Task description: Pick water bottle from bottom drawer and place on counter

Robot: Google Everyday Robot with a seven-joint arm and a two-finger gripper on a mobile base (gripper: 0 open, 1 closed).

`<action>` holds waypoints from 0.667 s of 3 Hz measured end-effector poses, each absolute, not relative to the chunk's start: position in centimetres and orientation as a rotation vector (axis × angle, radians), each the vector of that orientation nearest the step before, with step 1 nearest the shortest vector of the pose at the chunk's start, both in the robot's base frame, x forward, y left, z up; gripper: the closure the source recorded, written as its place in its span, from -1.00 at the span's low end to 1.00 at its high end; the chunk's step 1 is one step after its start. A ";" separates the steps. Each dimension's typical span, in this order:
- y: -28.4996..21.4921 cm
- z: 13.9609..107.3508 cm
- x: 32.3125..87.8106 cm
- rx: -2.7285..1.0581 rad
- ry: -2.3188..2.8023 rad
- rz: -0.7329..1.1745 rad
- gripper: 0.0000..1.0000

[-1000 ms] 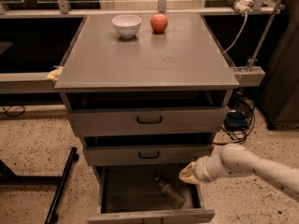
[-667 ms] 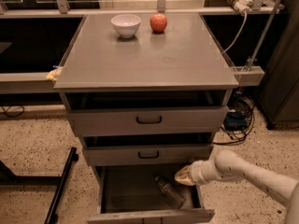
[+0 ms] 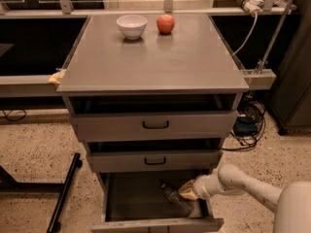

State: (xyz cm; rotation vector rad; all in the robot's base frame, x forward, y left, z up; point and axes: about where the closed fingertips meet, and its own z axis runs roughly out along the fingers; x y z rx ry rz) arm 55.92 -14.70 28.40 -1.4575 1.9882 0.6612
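Observation:
The water bottle [image 3: 176,200] lies on its side inside the open bottom drawer [image 3: 131,198], toward the right, cap end pointing back-left. My gripper [image 3: 187,190] reaches in from the right on a white arm and sits just above and to the right of the bottle, down inside the drawer. The counter [image 3: 155,57] is the flat grey top of the cabinet, well above the gripper.
A white bowl [image 3: 131,26] and a red apple [image 3: 165,23] stand at the back of the counter. Two shallower drawers with black handles [image 3: 155,125] stick out slightly above the bottom one. A black stand leg [image 3: 63,193] lies on the floor at left; cables lie at right.
The gripper has moved left and down from the drawer's right side into the drawer, closer to the bottle. The bottle has not moved.

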 end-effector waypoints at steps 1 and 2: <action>-13.9 26.8 55.5 -1.489 1.999 0.640 1.00; -12.8 24.5 55.4 -1.486 1.996 0.646 0.65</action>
